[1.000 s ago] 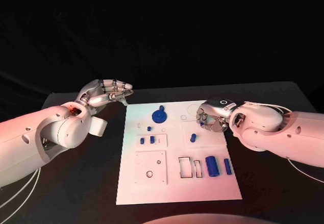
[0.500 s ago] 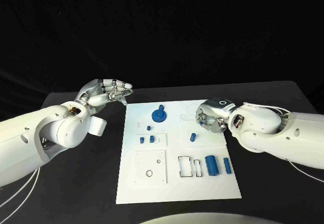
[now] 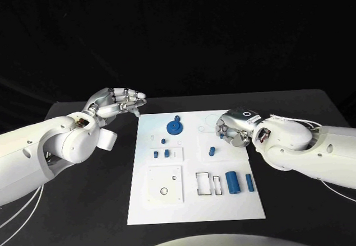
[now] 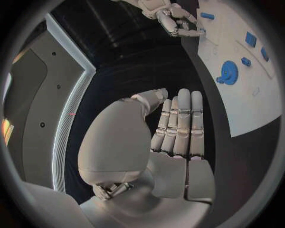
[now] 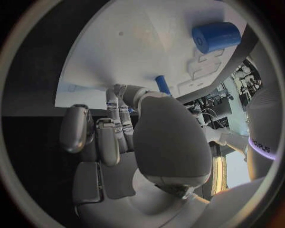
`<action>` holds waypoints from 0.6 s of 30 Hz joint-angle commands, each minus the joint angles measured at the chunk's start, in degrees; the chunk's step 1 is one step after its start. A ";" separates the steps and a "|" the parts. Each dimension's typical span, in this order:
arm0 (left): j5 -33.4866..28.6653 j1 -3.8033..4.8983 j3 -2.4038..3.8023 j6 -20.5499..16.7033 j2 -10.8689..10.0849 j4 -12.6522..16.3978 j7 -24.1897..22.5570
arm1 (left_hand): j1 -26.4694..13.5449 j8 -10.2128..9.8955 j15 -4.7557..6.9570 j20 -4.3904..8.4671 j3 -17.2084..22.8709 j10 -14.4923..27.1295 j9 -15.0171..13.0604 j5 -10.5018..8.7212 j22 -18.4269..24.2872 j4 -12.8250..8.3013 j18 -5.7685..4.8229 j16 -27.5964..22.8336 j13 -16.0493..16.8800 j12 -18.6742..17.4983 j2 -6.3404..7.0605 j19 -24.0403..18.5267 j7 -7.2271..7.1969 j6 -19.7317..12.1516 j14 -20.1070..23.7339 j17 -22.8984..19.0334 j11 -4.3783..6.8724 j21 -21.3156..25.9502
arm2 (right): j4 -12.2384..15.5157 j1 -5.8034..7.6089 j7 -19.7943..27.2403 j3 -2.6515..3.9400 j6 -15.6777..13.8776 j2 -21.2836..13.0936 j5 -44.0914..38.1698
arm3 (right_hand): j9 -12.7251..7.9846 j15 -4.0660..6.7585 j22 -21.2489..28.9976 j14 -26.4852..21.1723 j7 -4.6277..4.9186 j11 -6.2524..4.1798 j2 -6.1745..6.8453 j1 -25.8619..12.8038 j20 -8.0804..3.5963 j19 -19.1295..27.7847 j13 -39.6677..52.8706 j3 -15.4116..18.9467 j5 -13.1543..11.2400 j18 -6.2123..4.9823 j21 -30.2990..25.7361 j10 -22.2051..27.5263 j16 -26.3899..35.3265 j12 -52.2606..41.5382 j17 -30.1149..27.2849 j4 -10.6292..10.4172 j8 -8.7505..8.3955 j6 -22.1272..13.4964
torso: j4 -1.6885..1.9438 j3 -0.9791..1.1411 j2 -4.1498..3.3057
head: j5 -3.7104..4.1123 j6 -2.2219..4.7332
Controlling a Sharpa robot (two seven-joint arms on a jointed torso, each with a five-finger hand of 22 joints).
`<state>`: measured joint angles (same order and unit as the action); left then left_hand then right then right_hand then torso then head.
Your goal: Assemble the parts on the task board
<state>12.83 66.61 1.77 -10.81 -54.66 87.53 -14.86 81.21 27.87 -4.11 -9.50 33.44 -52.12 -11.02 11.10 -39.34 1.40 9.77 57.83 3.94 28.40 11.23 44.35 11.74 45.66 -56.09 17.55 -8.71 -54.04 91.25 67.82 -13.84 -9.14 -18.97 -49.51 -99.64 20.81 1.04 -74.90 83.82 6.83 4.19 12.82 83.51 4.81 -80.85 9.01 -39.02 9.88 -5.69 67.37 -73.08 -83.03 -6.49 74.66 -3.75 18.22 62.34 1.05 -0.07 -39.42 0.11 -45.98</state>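
Observation:
The white task board (image 3: 195, 203) lies in the middle of the black table. On it are a blue gear (image 3: 175, 127), small blue pieces (image 3: 161, 154), a blue stub (image 3: 212, 151) and two blue cylinders (image 3: 240, 182). My right hand (image 3: 232, 128) hovers over the board's far right edge and pinches a small blue peg (image 5: 161, 85) between thumb and fingertips, just above the board (image 5: 137, 47); the two blue cylinders lie nearer to me. My left hand (image 3: 116, 102) hangs off the board's far left corner, fingers (image 4: 178, 123) straight and side by side, holding nothing.
The board has rectangular cut-outs (image 3: 203, 184) and a square plate with holes (image 3: 165, 184) in its near half. Bare black table (image 3: 86, 218) lies on both sides. The left wrist view shows the gear (image 4: 227, 72) and my right hand (image 4: 175, 19) across the board.
The right hand has shifted very slightly at the board's right edge, keeping the peg. The left hand has stayed where it was.

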 commanded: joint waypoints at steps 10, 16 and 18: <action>-0.02 0.06 0.04 1.50 0.16 -0.01 0.11 | -0.05 -0.36 -0.16 -0.15 -0.06 0.51 0.15 0.24 0.11 -0.36 0.64 -0.30 -0.10 -0.46 -0.29 -0.41 1.10 -0.68 0.37 -0.12 -0.07 0.41 | 2.75 1.07 -0.04 0.28 -3.09 -1.91 0.91 | 0.20 0.43 -6.33 3.12 0.13 -1.31 -0.12 -0.81 -0.41 -0.01 0.45 -0.50 0.11 1.13 0.56 -1.76 -0.24 -0.20 0.10 0.86 0.22 0.29 | 0.00 0.04 -0.02 | -0.07 0.09; -0.02 0.06 0.04 1.64 0.21 -0.06 0.15 | -0.06 -0.44 -0.21 -0.20 -0.11 0.72 0.20 0.24 0.13 -0.44 0.65 -0.35 -0.10 -0.51 -0.25 -0.45 1.18 -0.88 0.38 -0.16 -0.15 0.45 | 5.16 1.41 -0.08 0.39 -3.70 -3.04 1.79 | 0.28 0.45 -6.40 3.15 0.12 -1.33 -0.09 -1.00 -0.42 -0.06 0.49 -0.56 0.10 1.15 0.67 -1.82 -0.30 -0.21 0.24 0.97 0.26 0.33 | -0.08 0.03 0.01 | -0.17 0.14; -0.02 0.06 0.04 1.75 0.25 -0.08 0.18 | -0.06 -0.47 -0.23 -0.21 -0.12 0.79 0.22 0.24 0.13 -0.46 0.65 -0.37 -0.10 -0.53 -0.25 -0.45 1.20 -0.94 0.38 -0.17 -0.17 0.46 | 6.35 1.49 -0.02 0.45 -4.12 -3.34 2.22 | 0.28 0.45 -6.40 3.15 0.12 -1.33 -0.09 -1.00 -0.42 -0.06 0.49 -0.56 0.10 1.15 0.67 -1.82 -0.30 -0.21 0.24 0.97 0.26 0.33 | -0.06 0.06 -0.03 | -0.17 0.20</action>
<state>12.85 66.61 1.76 -10.24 -54.56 87.38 -14.52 81.21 27.54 -4.31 -9.62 33.37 -51.79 -10.87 11.10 -39.29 1.34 9.77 57.83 3.89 28.13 11.23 44.23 11.55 45.06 -55.89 17.46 -8.79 -53.82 96.86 69.25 -13.84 -8.74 -21.87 -52.76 -98.18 21.05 1.25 -74.94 84.04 6.81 4.19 12.74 82.84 4.81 -80.85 9.50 -39.77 9.83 -5.69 67.74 -73.09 -83.03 -6.61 74.84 -2.99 18.17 62.52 1.01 -0.03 -39.42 -0.04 -45.84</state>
